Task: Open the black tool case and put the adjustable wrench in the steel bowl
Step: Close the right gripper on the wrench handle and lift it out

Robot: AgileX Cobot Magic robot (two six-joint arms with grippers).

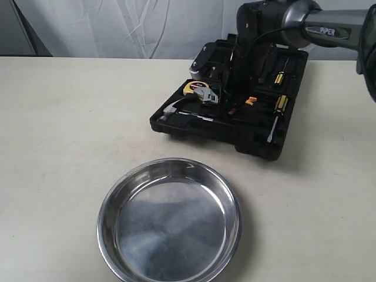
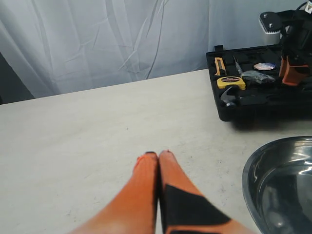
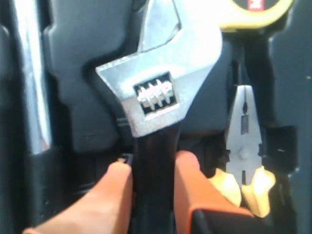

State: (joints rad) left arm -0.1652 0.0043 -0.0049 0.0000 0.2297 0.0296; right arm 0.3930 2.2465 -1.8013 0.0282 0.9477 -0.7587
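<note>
The black tool case (image 1: 252, 138) lies open at the back right of the table. My right gripper (image 3: 153, 165) reaches down into it and is shut on the black handle of the adjustable wrench (image 3: 161, 78), one orange finger on each side. The wrench's silver head (image 1: 207, 94) points toward the yellow tape measure. Whether the wrench is out of its slot I cannot tell. The steel bowl (image 1: 170, 229) sits empty at the table's front. My left gripper (image 2: 158, 155) is shut on nothing well above the bare table, left of the bowl (image 2: 282, 185), and is out of the exterior view.
Other tools fill the case: a claw hammer (image 1: 176, 108), a yellow tape measure (image 1: 191, 88), screwdrivers (image 1: 281, 106) and yellow-handled pliers (image 3: 246, 146) right beside the wrench. A white curtain hangs behind the table. The right arm (image 1: 329, 26) spans the back right.
</note>
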